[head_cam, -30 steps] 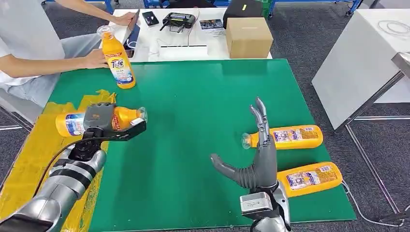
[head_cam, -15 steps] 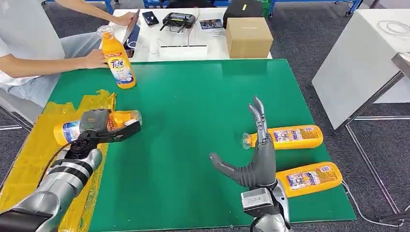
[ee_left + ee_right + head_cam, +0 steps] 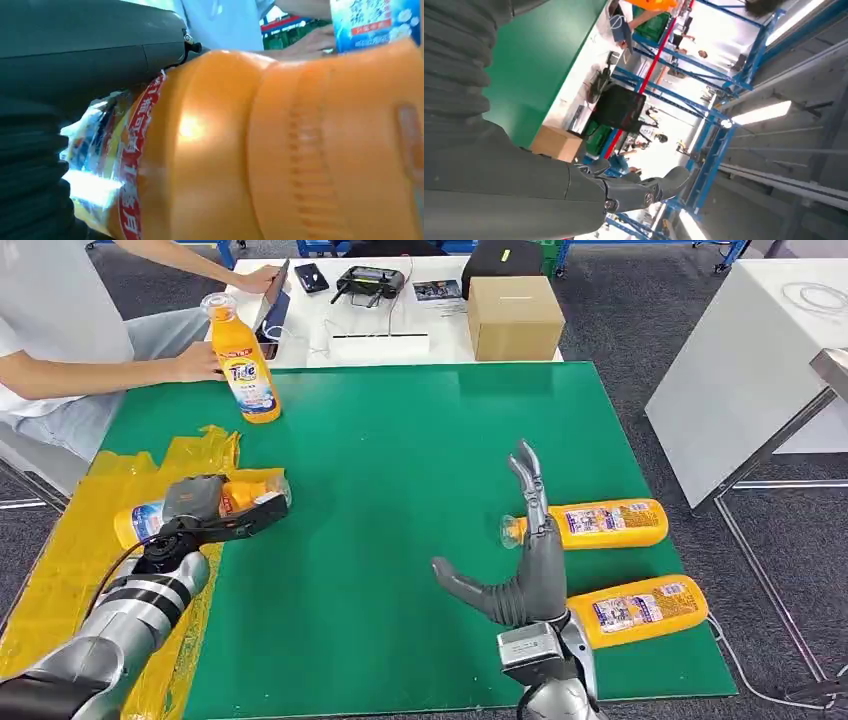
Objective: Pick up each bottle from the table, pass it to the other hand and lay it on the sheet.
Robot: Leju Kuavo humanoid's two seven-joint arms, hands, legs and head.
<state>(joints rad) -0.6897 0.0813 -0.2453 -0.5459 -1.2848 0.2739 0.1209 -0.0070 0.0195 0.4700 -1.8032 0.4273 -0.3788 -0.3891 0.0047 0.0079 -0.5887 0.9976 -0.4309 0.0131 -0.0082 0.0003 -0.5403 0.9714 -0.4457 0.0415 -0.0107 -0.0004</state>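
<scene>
My left hand (image 3: 205, 508) grips an orange bottle (image 3: 150, 520) lying sideways low over the yellow sheet (image 3: 70, 570) at the green mat's left edge; up close the bottle (image 3: 280, 145) lies against the hand's grey cover (image 3: 75, 60). My right hand (image 3: 530, 560) stands open and upright, fingers spread, holding nothing, just left of two orange bottles lying on the mat: one (image 3: 600, 524) beside its fingers, another (image 3: 640, 609) nearer the front edge. An upright orange bottle (image 3: 243, 358) stands at the mat's back left, with a person's hand (image 3: 197, 362) behind it.
A person sits at the far left, arms over the white table (image 3: 310, 335) behind the mat. A cardboard box (image 3: 514, 316), a black controller (image 3: 369, 282) and a phone (image 3: 310, 277) lie there. A white table (image 3: 750, 370) stands to the right.
My left hand has lowered the held bottle down and leftward toward the yellow sheet. The right hand has stayed open and nearly still.
</scene>
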